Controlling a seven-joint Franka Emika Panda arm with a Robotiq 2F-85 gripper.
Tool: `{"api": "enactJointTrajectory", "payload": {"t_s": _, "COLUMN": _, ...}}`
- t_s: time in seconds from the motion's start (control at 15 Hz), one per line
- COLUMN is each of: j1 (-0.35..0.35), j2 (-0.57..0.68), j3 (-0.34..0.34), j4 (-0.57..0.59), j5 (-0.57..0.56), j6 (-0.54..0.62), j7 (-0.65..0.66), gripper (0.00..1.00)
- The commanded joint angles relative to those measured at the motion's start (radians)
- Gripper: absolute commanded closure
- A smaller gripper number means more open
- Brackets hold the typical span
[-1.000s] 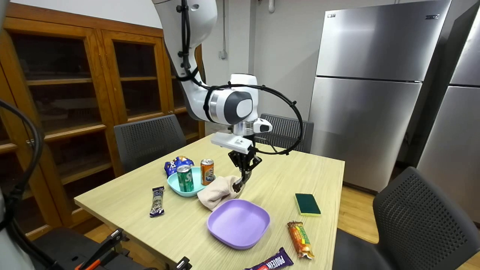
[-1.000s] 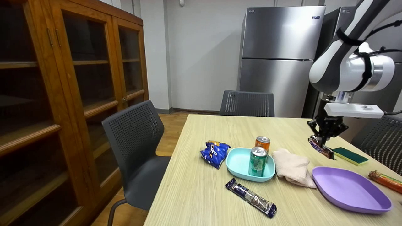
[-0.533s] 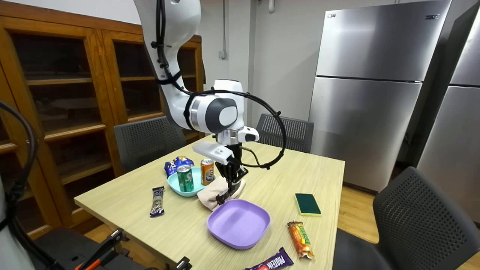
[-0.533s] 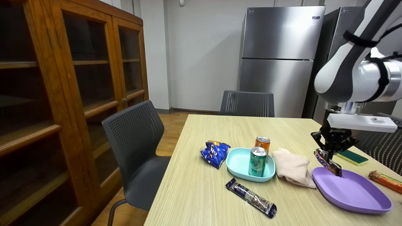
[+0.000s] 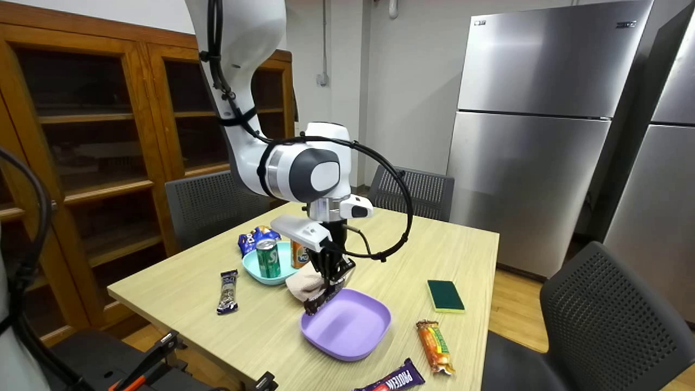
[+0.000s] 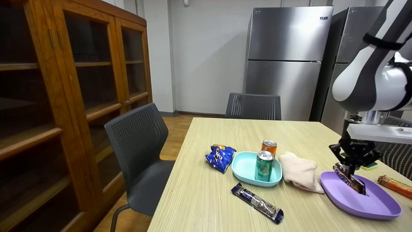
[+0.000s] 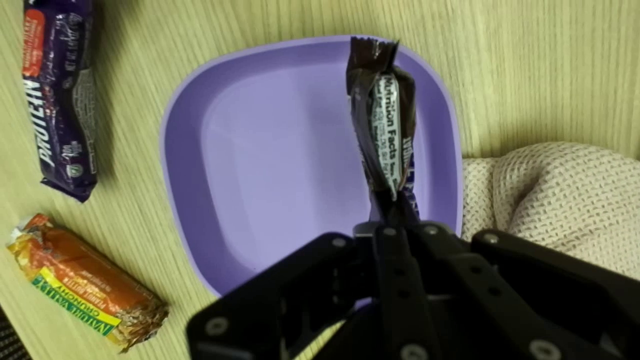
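My gripper (image 7: pixel 395 205) is shut on a brown wrapped chocolate bar (image 7: pixel 382 115), gripped by its edge with a "Nutrition Facts" label facing the wrist camera. The bar shows tilted in an exterior view (image 6: pixel 358 185), one end lower. It is over the side of the purple plate (image 7: pixel 270 150) nearest the beige cloth (image 7: pixel 570 205). The gripper points down in both exterior views (image 5: pixel 329 285) (image 6: pixel 350 170). I cannot tell whether the bar touches the plate. Nothing else lies on the visible part of the plate.
A teal dish (image 6: pixel 244 167) holds a green can (image 6: pixel 264 167) and an orange can (image 6: pixel 269 147). Around stand a blue snack bag (image 6: pixel 221 158), a dark bar (image 6: pixel 257 203), a purple protein bar (image 7: pixel 62 105), an orange granola bar (image 7: pixel 87 287) and a green sponge (image 5: pixel 446 295).
The gripper has moved down and across with the bar still in it, from above the table beyond the cloth to low over the purple plate. The other things have not moved.
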State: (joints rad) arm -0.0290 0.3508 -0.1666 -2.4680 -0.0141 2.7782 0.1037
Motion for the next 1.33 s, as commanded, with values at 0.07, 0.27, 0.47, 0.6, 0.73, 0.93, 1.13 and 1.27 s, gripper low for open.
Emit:
{"api": "enactJointTrajectory", "payload": {"t_s": 0.07, "j1": -0.01, "j2": 0.006, "j3": 0.009, "j4": 0.012, "j5": -0.005, "j6": 0.001, "j7": 0.002, "gripper": 1.0}}
{"api": "enactJointTrajectory", "payload": {"t_s": 0.27, "j1": -0.016, "j2": 0.038, "j3": 0.016, "j4": 0.037, "j5": 0.003, "j6": 0.001, "j7": -0.006, "gripper": 1.0}}
{"api": "enactJointTrajectory", "payload": {"t_s": 0.47, "j1": -0.023, "j2": 0.073, "j3": 0.025, "j4": 0.067, "j5": 0.011, "j6": -0.001, "j7": -0.015, "gripper": 1.0}}
{"api": "enactJointTrajectory", "payload": {"t_s": 0.6, "j1": -0.023, "j2": 0.092, "j3": 0.029, "j4": 0.084, "j5": 0.012, "j6": 0.001, "j7": -0.017, "gripper": 1.0}}
{"api": "enactJointTrajectory", "payload": {"t_s": 0.73, "j1": -0.017, "j2": 0.116, "j3": 0.026, "j4": 0.101, "j5": 0.005, "j6": -0.002, "j7": -0.014, "gripper": 1.0}}
{"api": "enactJointTrajectory", "payload": {"t_s": 0.93, "j1": -0.015, "j2": 0.144, "j3": 0.028, "j4": 0.117, "j5": 0.002, "j6": 0.0, "j7": -0.017, "gripper": 1.0}}
{"api": "enactJointTrajectory", "payload": {"t_s": 1.13, "j1": -0.01, "j2": 0.154, "j3": 0.025, "j4": 0.123, "j5": -0.003, "j6": -0.008, "j7": -0.014, "gripper": 1.0}}
{"api": "enactJointTrajectory", "payload": {"t_s": 1.27, "j1": 0.001, "j2": 0.105, "j3": 0.017, "j4": 0.099, "j5": -0.017, "j6": -0.028, "j7": -0.019, "gripper": 0.73}}
